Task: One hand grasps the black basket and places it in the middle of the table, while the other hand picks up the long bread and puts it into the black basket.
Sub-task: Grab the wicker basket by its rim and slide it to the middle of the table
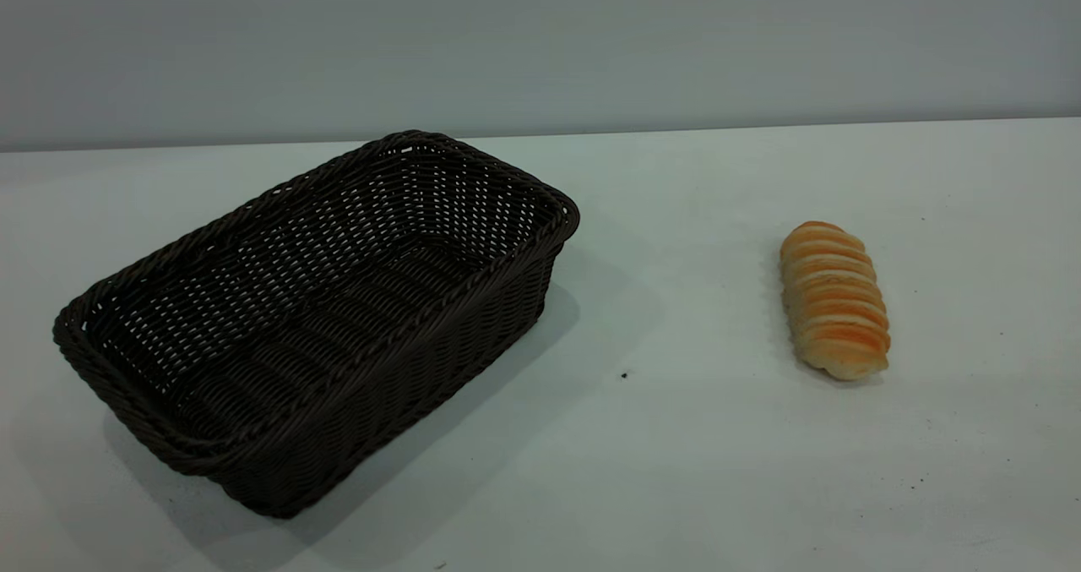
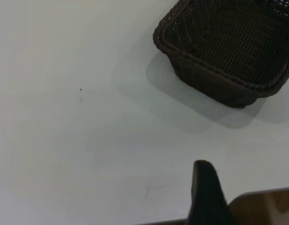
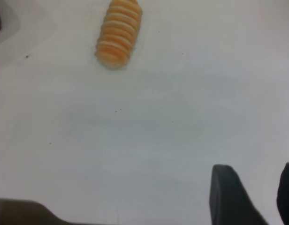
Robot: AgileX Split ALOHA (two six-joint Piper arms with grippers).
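Note:
The black basket (image 1: 405,386) stands empty on the left half of the white table (image 1: 676,454), turned at an angle. The long bread (image 1: 834,300) lies on the table's right half, well apart from the basket. Neither arm shows in the exterior view. In the left wrist view my left gripper (image 2: 250,197) hangs near the table's edge, far from the basket (image 2: 215,82); one finger (image 2: 205,192) shows with bare space beside it. In the right wrist view my right gripper (image 3: 254,176) is open and empty, well short of the bread (image 3: 118,33).
The table's brown edge (image 2: 266,206) shows beside the left gripper, and a dark edge (image 3: 22,211) shows in the right wrist view. A grey wall (image 1: 540,40) rises behind the table. A few dark specks (image 1: 624,375) dot the tabletop.

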